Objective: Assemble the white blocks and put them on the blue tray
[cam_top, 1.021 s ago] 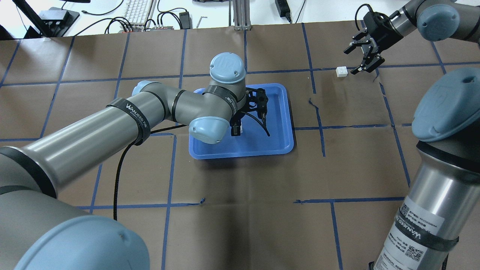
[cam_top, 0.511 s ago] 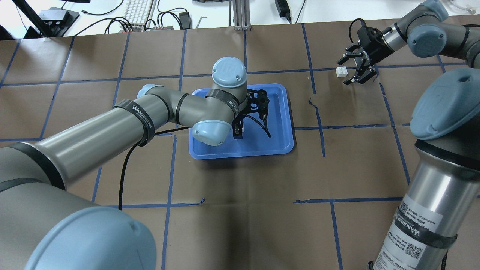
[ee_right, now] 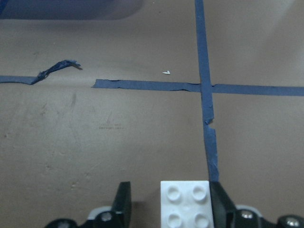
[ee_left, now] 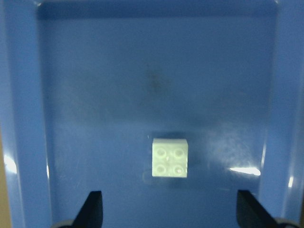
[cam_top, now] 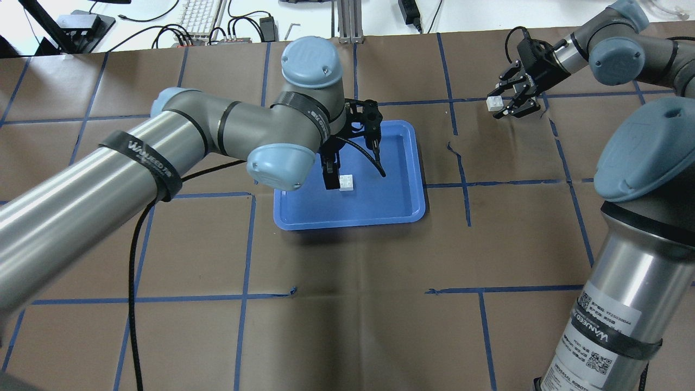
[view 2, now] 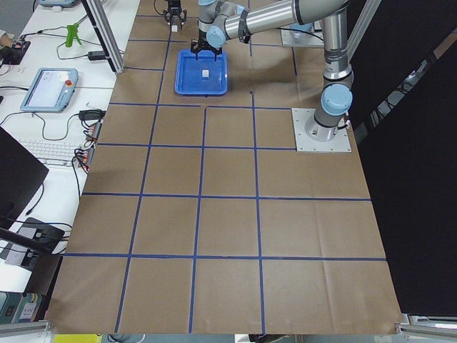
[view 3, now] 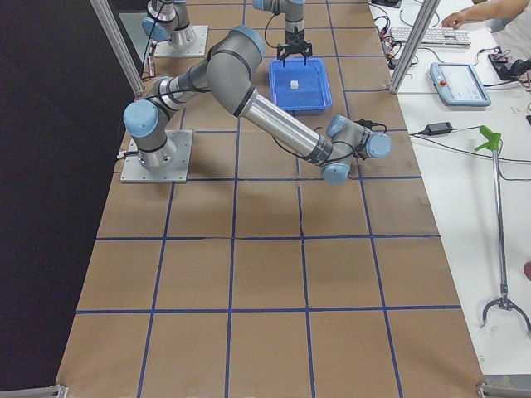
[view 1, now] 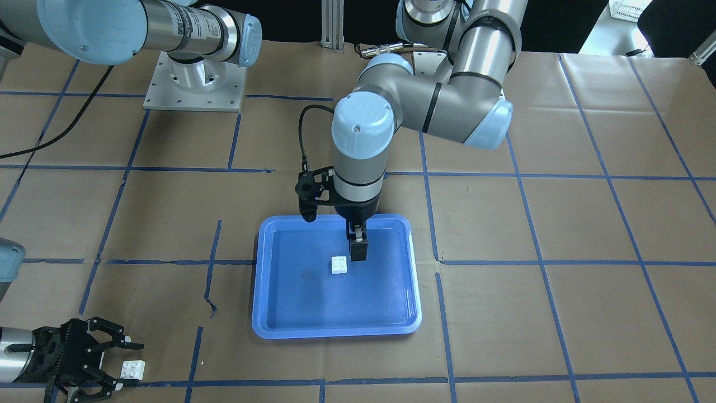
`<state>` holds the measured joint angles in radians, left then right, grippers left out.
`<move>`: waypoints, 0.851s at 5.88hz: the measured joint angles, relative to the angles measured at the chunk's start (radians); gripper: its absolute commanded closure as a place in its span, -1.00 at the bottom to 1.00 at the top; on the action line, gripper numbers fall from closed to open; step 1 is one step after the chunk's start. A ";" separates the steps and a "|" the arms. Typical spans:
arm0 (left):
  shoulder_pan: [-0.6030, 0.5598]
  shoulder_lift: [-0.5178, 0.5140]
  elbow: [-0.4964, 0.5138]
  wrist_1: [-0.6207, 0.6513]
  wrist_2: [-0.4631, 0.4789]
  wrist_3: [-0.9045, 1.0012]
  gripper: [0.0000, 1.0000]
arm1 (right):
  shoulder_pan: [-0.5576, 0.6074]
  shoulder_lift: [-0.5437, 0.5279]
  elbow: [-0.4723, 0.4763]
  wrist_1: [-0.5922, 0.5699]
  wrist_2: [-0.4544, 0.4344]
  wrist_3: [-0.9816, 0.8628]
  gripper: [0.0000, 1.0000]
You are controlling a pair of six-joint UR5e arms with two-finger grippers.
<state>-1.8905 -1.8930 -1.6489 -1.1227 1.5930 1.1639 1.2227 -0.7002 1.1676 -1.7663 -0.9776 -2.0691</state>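
One white block (cam_top: 346, 182) sits studs up on the floor of the blue tray (cam_top: 412, 217), apart from any finger; it also shows in the front view (view 1: 338, 265) and left wrist view (ee_left: 170, 158). My left gripper (cam_top: 329, 172) hangs open above and just beside it, empty, fingers (ee_left: 92, 209) spread wide. The second white block (cam_top: 493, 103) lies on the brown table at far right. My right gripper (cam_top: 498, 104) is open with its fingers on either side of it. In the right wrist view this block (ee_right: 185, 204) touches one finger (ee_right: 221, 204), with a gap to the other.
The tray (view 1: 335, 333) lies mid-table on brown paper gridded with blue tape. A torn tape end (cam_top: 453, 147) lies between the tray and the second block. A keyboard (cam_top: 198, 16) and cables lie beyond the far edge. The left arm's black cable (cam_top: 136, 260) trails across the table.
My left arm has lifted and pulled back from the tray floor, leaving the block there. My right gripper has lowered over the second block, and its fingers have narrowed around it.
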 measured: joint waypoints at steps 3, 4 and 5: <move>0.145 0.289 0.068 -0.428 0.005 -0.129 -0.98 | 0.000 -0.022 -0.011 -0.028 -0.009 0.001 0.51; 0.162 0.318 0.076 -0.457 0.021 -0.240 -0.98 | 0.002 -0.063 -0.010 -0.020 -0.009 0.013 0.50; 0.174 0.332 0.068 -0.459 0.037 -0.414 -0.98 | 0.007 -0.118 0.004 0.006 -0.005 0.029 0.50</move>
<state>-1.7169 -1.5606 -1.5809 -1.5820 1.6297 0.7496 1.2299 -0.8184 1.1717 -1.7604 -0.9826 -2.0402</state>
